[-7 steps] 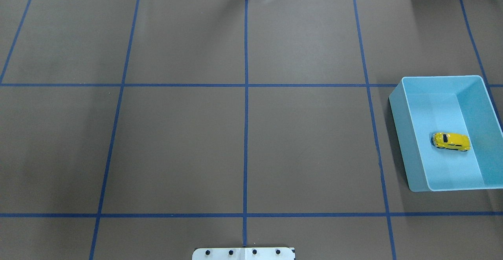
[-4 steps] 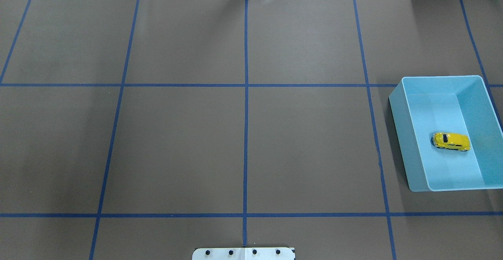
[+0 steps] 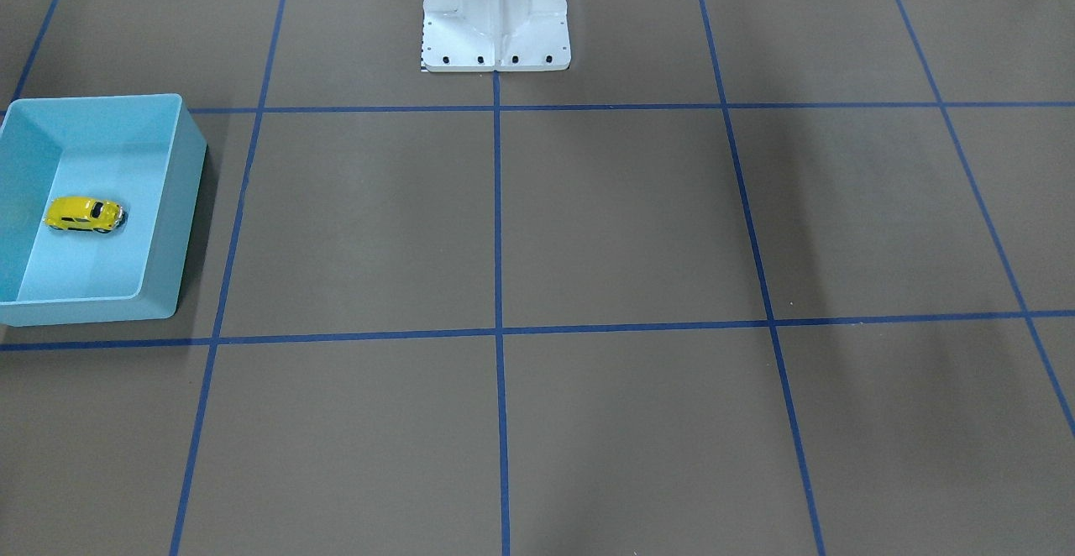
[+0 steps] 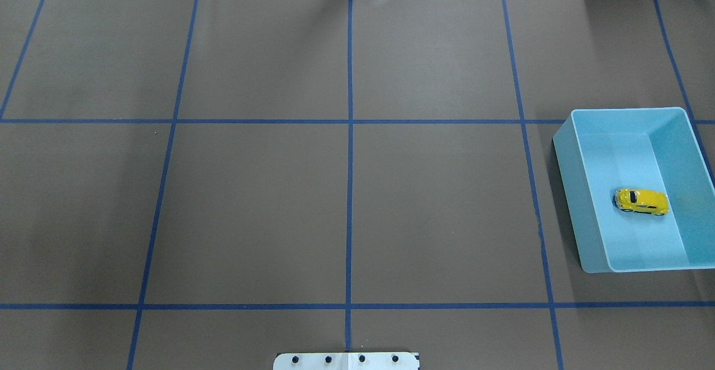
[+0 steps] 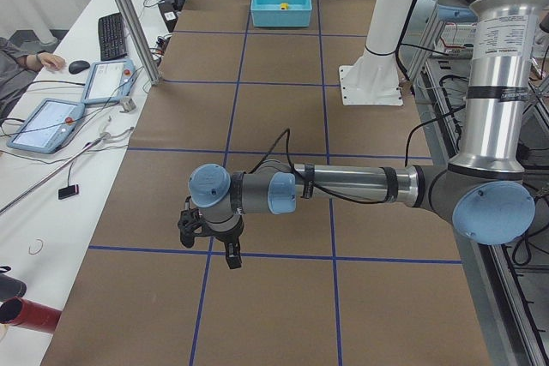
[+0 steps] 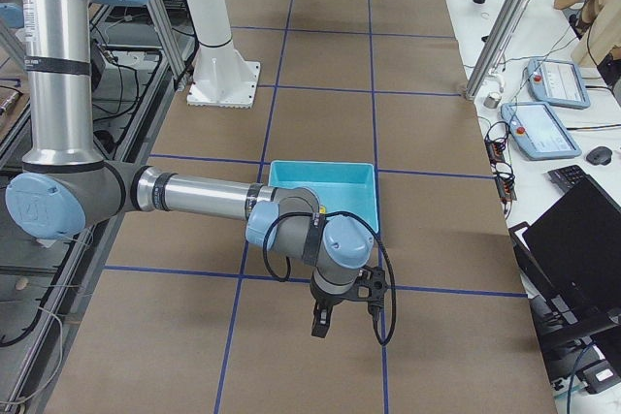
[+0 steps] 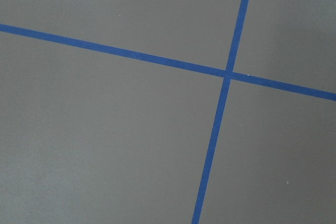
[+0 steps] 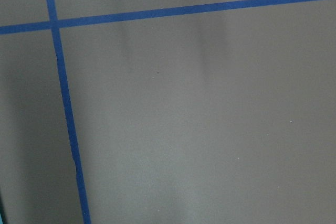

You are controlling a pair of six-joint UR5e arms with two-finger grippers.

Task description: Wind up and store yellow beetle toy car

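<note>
Showing the yellow beetle toy car point(image 4: 642, 201) sitting, apparently upright, on the floor of the light blue bin point(image 4: 567, 191) at the overhead frame's middle right. Leaving the left gripper point(image 5: 214, 242), centre-left in the left side view, and the right gripper point(image 6: 340, 312), lower centre in the right side view, hanging over bare table, neither holding the car, with both fully open. Judging storage seemingly done; calling, if winding remains, for reaching into the bin.
</note>
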